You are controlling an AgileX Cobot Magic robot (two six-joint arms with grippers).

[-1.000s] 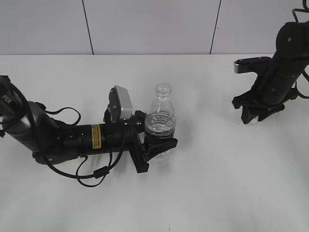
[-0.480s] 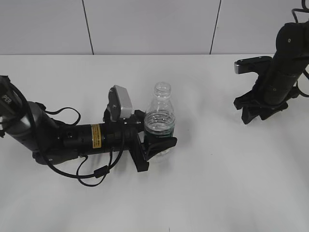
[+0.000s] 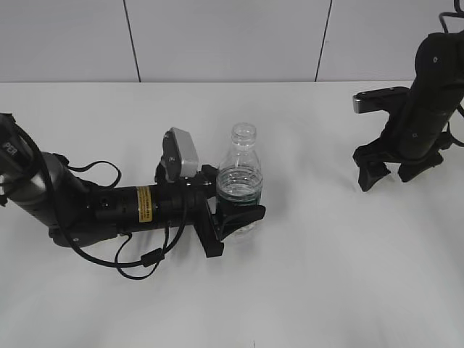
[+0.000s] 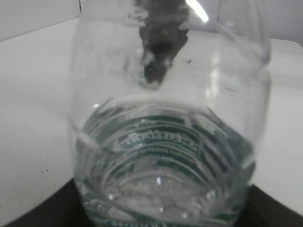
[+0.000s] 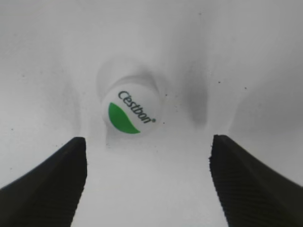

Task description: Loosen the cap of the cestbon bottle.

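While left hand (image 3: pixel 235 217) grips bottle (image 3: pixel 239 177), right hand (image 3: pixel 391 172) hovers spread.

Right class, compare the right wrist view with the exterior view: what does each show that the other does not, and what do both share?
Only the right wrist view shows the cap, lying loose on the table below open jaws, its green mark and Cestbon lettering readable. Only the exterior view shows the cestbon bottle, upright with a bare open neck, clamped by the left gripper. Both show the white table and the right gripper, open and holding nothing.
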